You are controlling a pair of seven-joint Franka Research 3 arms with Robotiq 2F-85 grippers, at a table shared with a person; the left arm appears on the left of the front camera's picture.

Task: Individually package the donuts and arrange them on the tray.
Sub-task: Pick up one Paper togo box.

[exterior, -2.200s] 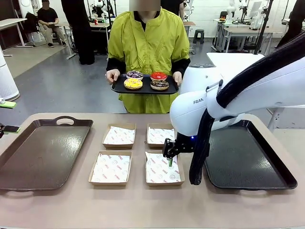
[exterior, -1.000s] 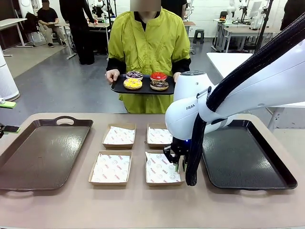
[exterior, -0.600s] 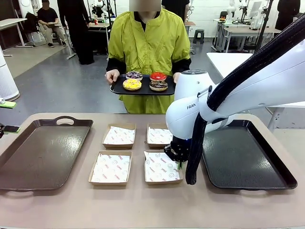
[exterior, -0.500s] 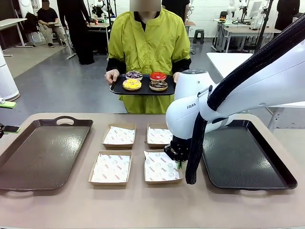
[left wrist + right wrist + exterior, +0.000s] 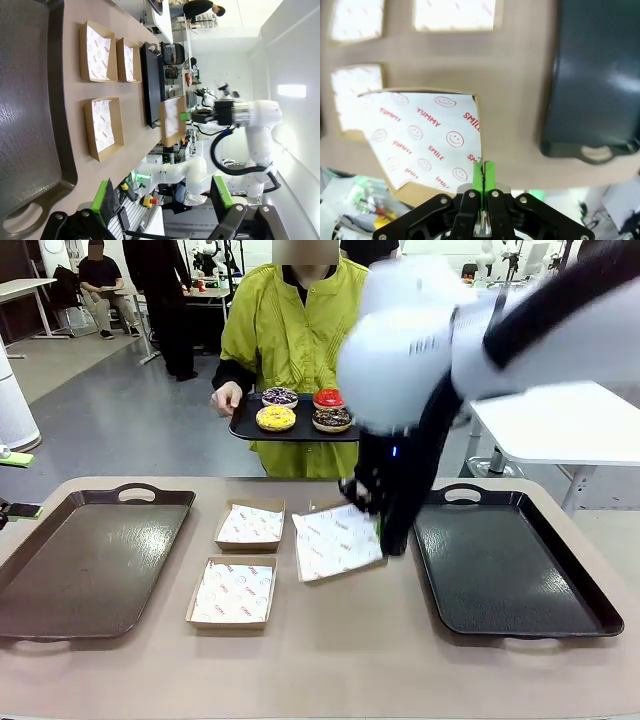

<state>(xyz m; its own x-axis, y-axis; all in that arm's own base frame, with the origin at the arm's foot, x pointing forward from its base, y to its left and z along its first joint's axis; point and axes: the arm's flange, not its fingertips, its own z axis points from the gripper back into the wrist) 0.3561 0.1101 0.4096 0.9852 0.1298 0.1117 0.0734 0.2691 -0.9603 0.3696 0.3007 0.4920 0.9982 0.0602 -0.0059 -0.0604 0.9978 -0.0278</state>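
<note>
Progress stands at the opening stage: no donut is boxed, and neither table tray carries anything.

Nearest to us, the left gripper (image 5: 162, 197) holds its jaws fully apart and grips nothing, near the left tray (image 5: 90, 560). On the table (image 5: 320, 670), the near-left box (image 5: 232, 592) lies flat, lined with printed paper and with nothing in it.

Beside it, the right gripper (image 5: 483, 170) has its green pads pressed together on the edge of the held box (image 5: 338, 540). That box hangs tilted above the tabletop, just beside the right tray (image 5: 510, 570).

Farther back, the far-left box (image 5: 250, 523) and the far-right box (image 5: 129, 60) rest flat and unfilled.

Beyond the table, a person grips a black serving tray (image 5: 245, 428) with a hand (image 5: 228, 398). All four donuts sit on it:
- yellow donut (image 5: 275, 418)
- red donut (image 5: 327, 398)
- chocolate donut (image 5: 332, 418)
- purple donut (image 5: 280, 396)

We judge that every packaging step remains: each donut must go into its own box, and the filled boxes must be set on a tray.
</note>
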